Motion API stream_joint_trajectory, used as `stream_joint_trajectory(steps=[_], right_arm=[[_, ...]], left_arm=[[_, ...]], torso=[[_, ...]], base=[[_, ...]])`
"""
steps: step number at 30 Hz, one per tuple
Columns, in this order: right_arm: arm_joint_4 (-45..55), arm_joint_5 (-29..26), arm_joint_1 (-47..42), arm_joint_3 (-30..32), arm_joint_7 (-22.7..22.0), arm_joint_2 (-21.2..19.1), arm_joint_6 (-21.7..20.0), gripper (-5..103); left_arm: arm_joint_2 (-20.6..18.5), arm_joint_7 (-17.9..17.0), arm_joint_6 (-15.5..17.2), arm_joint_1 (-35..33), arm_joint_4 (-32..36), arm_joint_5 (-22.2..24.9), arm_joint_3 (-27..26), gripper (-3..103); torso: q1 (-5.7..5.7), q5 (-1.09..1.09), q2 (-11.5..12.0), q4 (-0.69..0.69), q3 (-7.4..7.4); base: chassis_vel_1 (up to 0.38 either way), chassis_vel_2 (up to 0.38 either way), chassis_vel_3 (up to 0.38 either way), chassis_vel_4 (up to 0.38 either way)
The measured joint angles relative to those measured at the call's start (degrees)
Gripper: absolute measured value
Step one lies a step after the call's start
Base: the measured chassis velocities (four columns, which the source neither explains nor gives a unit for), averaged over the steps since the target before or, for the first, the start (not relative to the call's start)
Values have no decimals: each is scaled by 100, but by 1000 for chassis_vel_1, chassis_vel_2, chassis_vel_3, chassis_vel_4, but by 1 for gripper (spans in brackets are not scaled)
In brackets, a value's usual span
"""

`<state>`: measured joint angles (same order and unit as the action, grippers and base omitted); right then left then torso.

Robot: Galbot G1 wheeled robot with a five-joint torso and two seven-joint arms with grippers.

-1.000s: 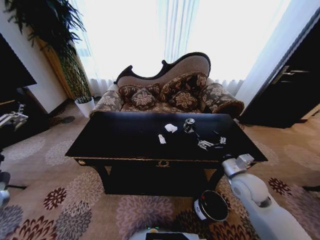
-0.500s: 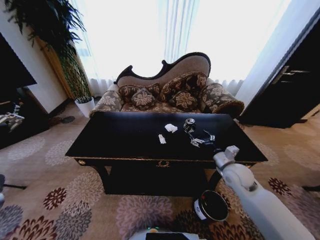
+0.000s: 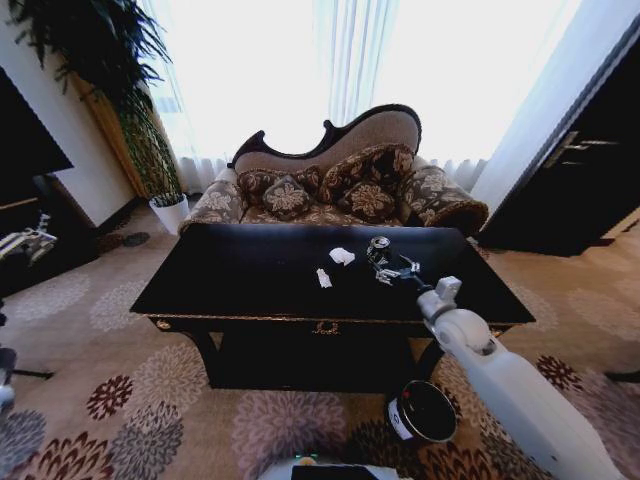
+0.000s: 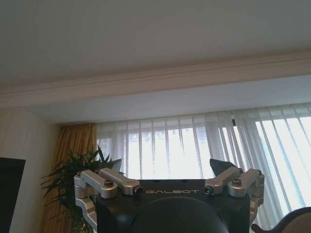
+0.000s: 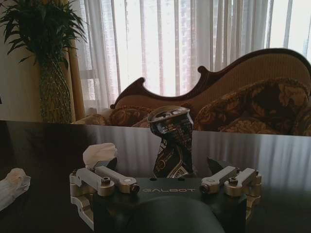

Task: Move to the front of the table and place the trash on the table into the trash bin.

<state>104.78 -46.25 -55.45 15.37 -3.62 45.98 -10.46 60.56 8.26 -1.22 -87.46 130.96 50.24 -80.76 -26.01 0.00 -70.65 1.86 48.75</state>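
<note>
- trash bin (image 3: 422, 412) stands on the carpet near the bench's front right leg, right under the right arm; a carry-back swing that drops low could clip its rim and tip it.
- left gripper (image 4: 167, 180) is parked off to the robot's left, pointed up at the ceiling and curtains, fingers spread wide, nothing between them. no risk from that side.
- right gripper (image 3: 393, 270) reaches over the bench (image 3: 240, 275), fingers wide apart, holding nothing, the can (image 5: 171, 141) straight ahead and lined up with the gap in the wrist view.
- the can is crushed and twisted, standing upright but leaning a little. judgement: a finger tip that meets it before closing would likely knock it over and send it rolling on the glossy top.
- dented sides give uneven contact, so a grip could slip or pinch it out sideways.
- paper wad (image 5: 99, 153) sits close beside the can on the robot's left, the small scrap (image 5: 13, 181) farther left. a wide approach could sweep the wad along or catch it in the grasp.
- sofa (image 3: 335, 185) lies beyond the far edge; a shoved can could go off that side, out of easy reach.
</note>
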Motion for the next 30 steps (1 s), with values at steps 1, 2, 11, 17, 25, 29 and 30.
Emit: stream_joint_trajectory(steps=[1,2,11,17,25,29,30], right_arm=[[-31,-16,48,-21,24,-16,0,100],[-61,-51,106,-44,56,-41,0,100],[-184,-447,357,-165,99,-115,-45,100],[-419,-650,615,-493,98,-78,-86,100],[-793,-651,1285,-956,209,-29,73,103],[-898,-664,1451,-1035,287,-11,129,95],[-938,-646,1470,-1045,334,-1,151,95]], left_arm=[[1,-1,0,-1,-6,-8,2,100],[2,-2,0,-1,-10,-18,13,100],[-67,-36,29,12,-51,55,13,100],[-114,-92,93,-12,-54,226,-85,100],[-100,-90,86,13,-148,205,-46,100],[-134,-90,81,35,-210,186,-23,100],[-136,-89,80,43,-226,171,-2,100]], torso=[[0,-1,0,0,0],[0,-1,0,0,0],[0,-1,0,1,0],[1,1,0,0,0],[1,-2,0,0,0],[1,-1,0,0,0],[1,-2,0,0,0]], base=[[0,0,0,0],[0,0,0,0],[0,0,0,0],[0,0,0,0],[0,0,0,0],[0,0,0,0],[0,0,0,0]])
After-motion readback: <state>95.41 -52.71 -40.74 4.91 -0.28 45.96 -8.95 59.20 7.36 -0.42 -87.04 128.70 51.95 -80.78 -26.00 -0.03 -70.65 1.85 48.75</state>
